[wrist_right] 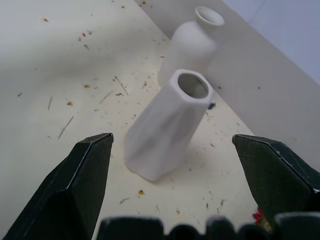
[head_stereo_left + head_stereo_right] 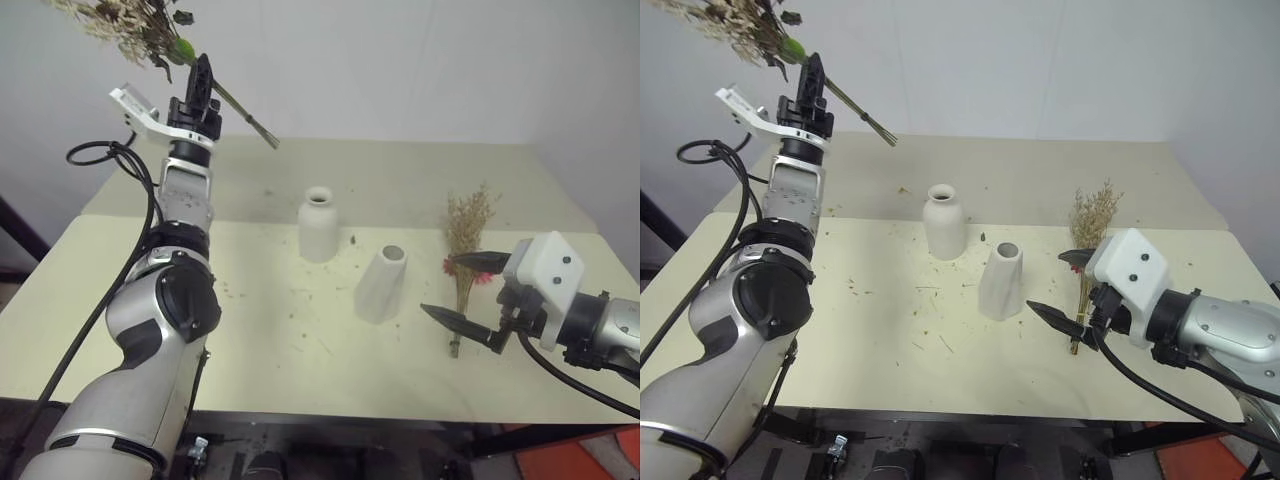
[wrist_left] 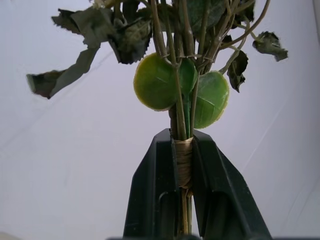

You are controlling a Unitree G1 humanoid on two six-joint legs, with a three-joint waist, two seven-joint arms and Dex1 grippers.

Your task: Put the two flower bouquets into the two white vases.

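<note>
My left gripper is raised high at the far left, shut on the twine-bound stems of the leafy bouquet, whose stem ends stick out to the right. In the left wrist view the fingers clamp those stems under green leaves. The bottle-shaped white vase and the tapered white vase stand mid-table. The tan grass bouquet lies on the table to their right. My right gripper hovers open beside it, facing the tapered vase.
The pale table is sprinkled with dried plant crumbs. A black cable loops off my left arm above the table's left edge. A plain wall runs behind the table. An orange object sits below the table's front right corner.
</note>
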